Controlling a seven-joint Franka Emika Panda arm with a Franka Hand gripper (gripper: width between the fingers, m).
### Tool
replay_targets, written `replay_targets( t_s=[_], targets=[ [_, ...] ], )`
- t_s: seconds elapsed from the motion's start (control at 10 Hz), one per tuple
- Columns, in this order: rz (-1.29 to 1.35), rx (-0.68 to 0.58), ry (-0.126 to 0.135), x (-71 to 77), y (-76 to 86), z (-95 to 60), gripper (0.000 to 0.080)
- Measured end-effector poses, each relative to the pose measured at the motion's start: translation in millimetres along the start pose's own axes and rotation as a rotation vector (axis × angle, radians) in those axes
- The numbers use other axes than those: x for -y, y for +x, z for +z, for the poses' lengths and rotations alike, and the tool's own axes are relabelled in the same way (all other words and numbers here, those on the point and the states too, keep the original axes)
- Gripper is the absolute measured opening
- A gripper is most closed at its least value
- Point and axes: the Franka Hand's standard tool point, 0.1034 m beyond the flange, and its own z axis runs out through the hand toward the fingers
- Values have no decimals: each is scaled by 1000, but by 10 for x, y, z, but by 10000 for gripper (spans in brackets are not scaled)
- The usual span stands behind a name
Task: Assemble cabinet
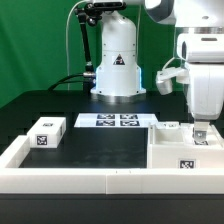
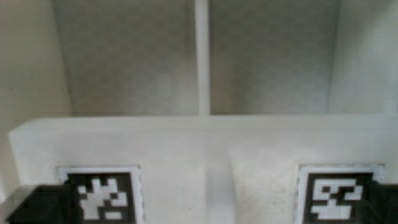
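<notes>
The white cabinet body (image 1: 185,150) stands on the table at the exterior view's right, with a tag on its front face. My gripper (image 1: 201,138) hangs straight down over it, its fingertips at or just inside the body's top edge. The fingers are open. The wrist view is filled by the cabinet body (image 2: 205,140) seen close up, with an inner divider (image 2: 201,60) and two tags (image 2: 103,197) low in the view on a white top panel. My fingertips show dark at its bottom corners. A small white tagged block (image 1: 46,132) lies at the exterior view's left.
The marker board (image 1: 115,121) lies flat in front of the robot base (image 1: 117,60). A low white rim (image 1: 90,178) edges the table's front and left side. Dark table surface (image 1: 105,148) lies between the block and the cabinet body.
</notes>
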Motion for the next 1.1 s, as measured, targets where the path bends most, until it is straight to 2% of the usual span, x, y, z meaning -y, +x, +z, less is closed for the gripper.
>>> replay_targets(
  t_s=[0.3, 0.4, 0.6, 0.8, 0.9, 1.1],
  targets=[
    [0, 0, -1, 0, 2, -4, 797],
    [0, 2, -11, 41, 12, -118, 797],
    [-8, 15, -15, 249, -48, -299, 797],
    [-18, 24, -15, 629, -164, -360, 797],
    [-20, 22, -17, 716, -189, -354, 797],
    [-18, 22, -16, 701, -189, -343, 797]
  ],
)
